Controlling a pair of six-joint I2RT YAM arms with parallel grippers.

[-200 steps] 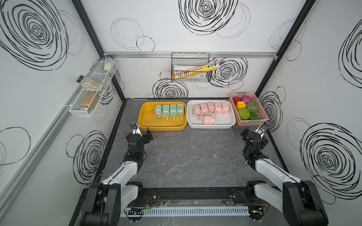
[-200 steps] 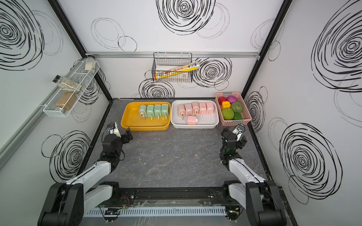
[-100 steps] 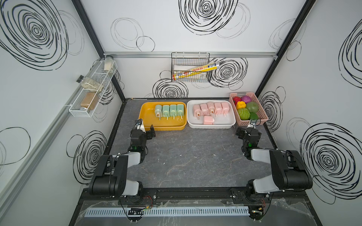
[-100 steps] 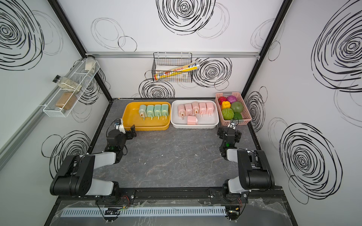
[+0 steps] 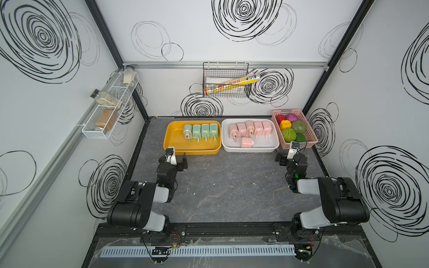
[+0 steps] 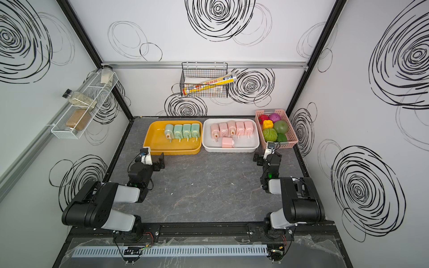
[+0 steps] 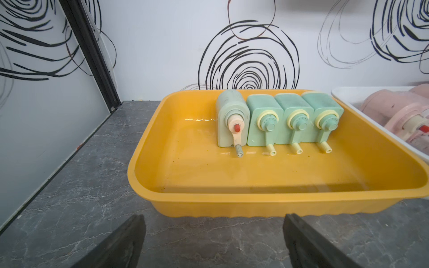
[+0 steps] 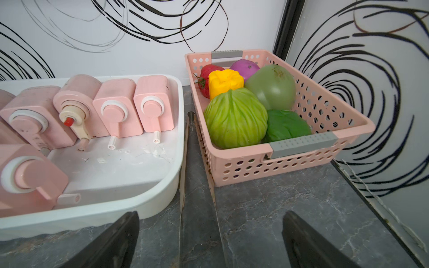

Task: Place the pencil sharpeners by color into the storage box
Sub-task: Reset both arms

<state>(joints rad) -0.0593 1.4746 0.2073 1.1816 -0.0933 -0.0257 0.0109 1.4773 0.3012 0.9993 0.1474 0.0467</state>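
Both jaws stand wide and empty: left gripper (image 7: 212, 228) faces the yellow tray (image 5: 192, 152), right gripper (image 8: 211, 222) the gap between the white tray (image 5: 250, 150) and the pink basket (image 5: 311, 139), low over the marbled tabletop (image 5: 232, 185). I judge sorting finished. Four mint green sharpeners (image 5: 200, 130) line the glossy yellow tray; six pastel pink sharpeners (image 5: 250, 127) fill the white, one lying loose in front. All are blocky plastic with cream crank stubs.

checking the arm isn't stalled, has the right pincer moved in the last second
Yes. In a top view the right pincer has slid along the front of the pink basket, from its side-wall end toward the white tray.
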